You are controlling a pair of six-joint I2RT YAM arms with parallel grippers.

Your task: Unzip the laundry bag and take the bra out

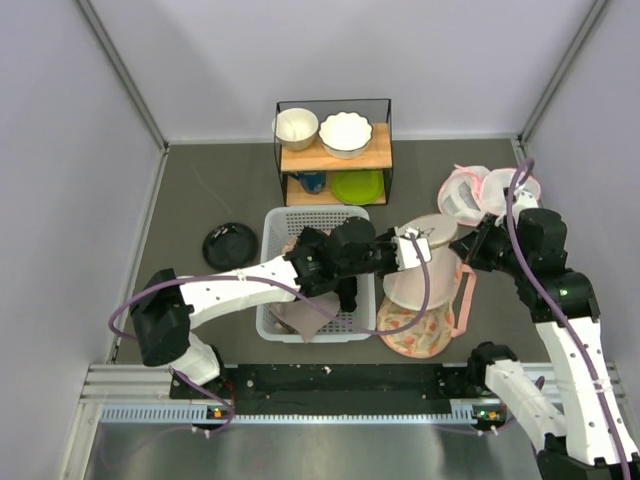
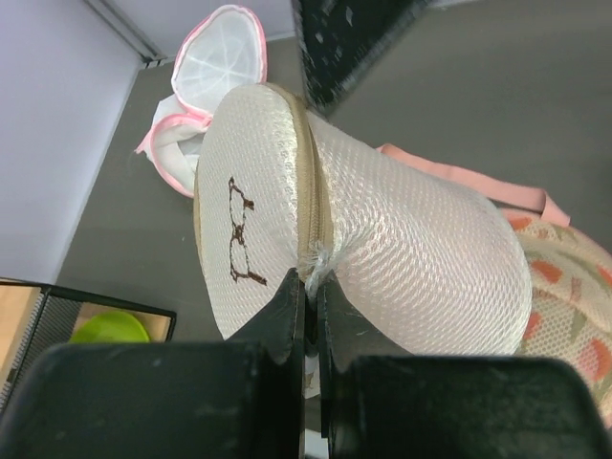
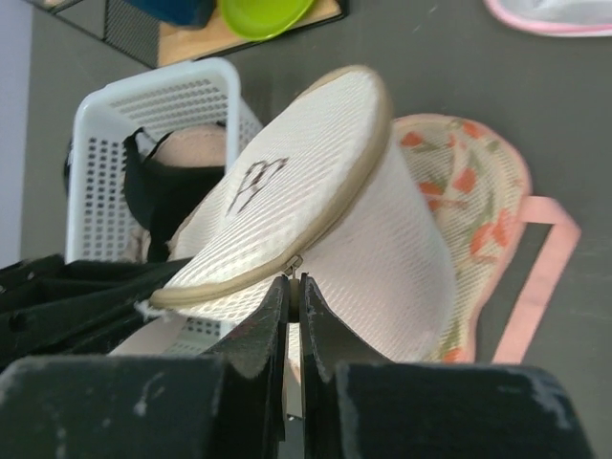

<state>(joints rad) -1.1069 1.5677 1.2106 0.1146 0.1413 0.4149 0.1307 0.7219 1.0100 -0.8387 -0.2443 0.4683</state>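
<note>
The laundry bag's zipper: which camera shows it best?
The right wrist view: the beige zipper curves around the lid, its pull just above the shut right claw. The left wrist view shows a shorter stretch ending at the left claw. From the top, the laundry bag is small, its zipper unclear.

Lab test cell (plain partition walls (image 1: 60,150))

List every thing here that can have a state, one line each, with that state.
laundry bag, tilted, lid zipped shut where visible
left gripper, fingers shut on the bag's lid seam
right gripper, fingers shut on the bag by the zip pull
white basket, holding a dark garment
pink-trimmed mesh bag, lying open
white bowls, upright on the shelf
</note>
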